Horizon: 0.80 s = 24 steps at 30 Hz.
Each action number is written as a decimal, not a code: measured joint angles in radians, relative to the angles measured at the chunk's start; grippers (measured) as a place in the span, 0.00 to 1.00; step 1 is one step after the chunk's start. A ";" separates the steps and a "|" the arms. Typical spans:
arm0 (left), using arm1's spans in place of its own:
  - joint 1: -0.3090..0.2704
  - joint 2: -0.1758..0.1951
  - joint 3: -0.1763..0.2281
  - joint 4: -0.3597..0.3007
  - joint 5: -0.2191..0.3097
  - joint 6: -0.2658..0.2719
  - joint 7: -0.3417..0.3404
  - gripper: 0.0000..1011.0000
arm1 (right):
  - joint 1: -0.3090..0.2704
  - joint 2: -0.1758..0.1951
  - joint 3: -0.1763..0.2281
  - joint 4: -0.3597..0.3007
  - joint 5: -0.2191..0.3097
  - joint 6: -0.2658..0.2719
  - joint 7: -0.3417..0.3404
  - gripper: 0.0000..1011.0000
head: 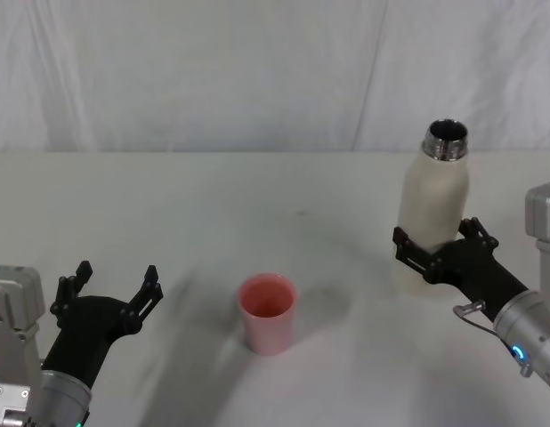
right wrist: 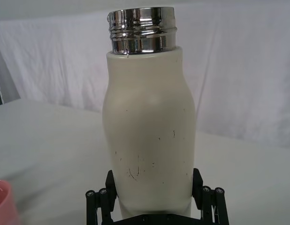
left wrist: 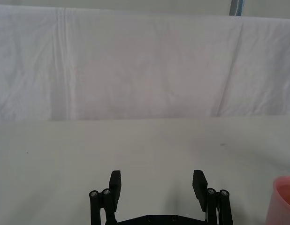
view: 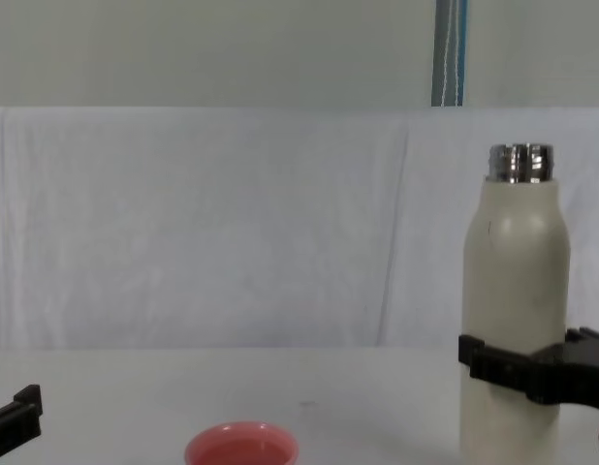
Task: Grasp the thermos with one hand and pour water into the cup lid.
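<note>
The cream-white thermos (head: 435,191) stands upright at the right of the table, its steel neck uncapped. My right gripper (head: 438,238) is shut on its lower body, one jaw pressed to each side; the right wrist view shows the thermos (right wrist: 149,122) between the gripper (right wrist: 154,182) jaws. In the chest view the thermos (view: 516,252) rises above the right gripper (view: 522,366). The pink cup lid (head: 268,311) stands upright at the table's centre front, well left of the thermos, also seen as cup lid (view: 243,448). My left gripper (head: 115,286) rests open at the lower left, nothing in it.
The white table (head: 213,205) is backed by a white cloth backdrop (head: 257,71). Bare surface lies between the cup lid and the thermos. The left wrist view shows the left gripper (left wrist: 156,183) over bare table with the cup lid (left wrist: 283,199) at its edge.
</note>
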<state>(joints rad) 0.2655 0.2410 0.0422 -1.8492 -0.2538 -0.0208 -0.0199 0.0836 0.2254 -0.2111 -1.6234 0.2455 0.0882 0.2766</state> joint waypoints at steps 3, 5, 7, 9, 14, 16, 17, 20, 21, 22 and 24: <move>0.000 0.000 0.000 0.000 0.000 0.000 0.000 0.99 | 0.008 -0.001 -0.005 0.021 0.007 0.004 -0.008 0.95; 0.000 0.000 0.000 0.000 0.000 0.000 0.000 0.99 | 0.016 -0.002 -0.009 0.036 0.011 0.005 -0.012 0.95; 0.000 0.000 0.000 0.000 0.000 0.000 0.000 0.99 | 0.023 -0.003 -0.012 0.047 0.012 0.004 -0.014 0.95; 0.000 0.000 0.000 0.000 0.000 0.000 0.000 0.99 | 0.035 -0.004 -0.015 0.066 0.014 0.001 -0.016 0.95; 0.000 0.000 0.000 0.000 0.000 0.000 0.000 0.99 | 0.063 -0.013 -0.020 0.104 0.017 -0.014 -0.023 0.95; 0.000 0.000 0.000 0.000 0.000 0.000 0.000 0.99 | 0.075 -0.019 -0.022 0.122 0.017 -0.023 -0.028 0.95; 0.000 0.000 0.000 0.000 0.000 0.000 0.000 0.99 | 0.079 -0.021 -0.023 0.128 0.017 -0.027 -0.030 0.95; 0.000 0.000 0.000 0.000 0.000 0.000 0.000 0.99 | 0.093 -0.029 -0.026 0.151 0.017 -0.041 -0.035 0.95; 0.000 0.000 0.000 0.000 0.000 0.000 0.000 0.99 | 0.099 -0.034 -0.027 0.163 0.016 -0.049 -0.038 0.95; 0.000 0.000 0.000 0.000 0.000 0.000 0.000 0.99 | 0.103 -0.036 -0.028 0.169 0.016 -0.054 -0.039 0.95; 0.000 0.000 0.000 0.000 0.000 0.000 0.000 0.99 | 0.110 -0.042 -0.030 0.186 0.013 -0.067 -0.042 0.95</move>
<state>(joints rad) 0.2655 0.2410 0.0421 -1.8492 -0.2538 -0.0208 -0.0199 0.1936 0.1833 -0.2406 -1.4377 0.2585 0.0214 0.2351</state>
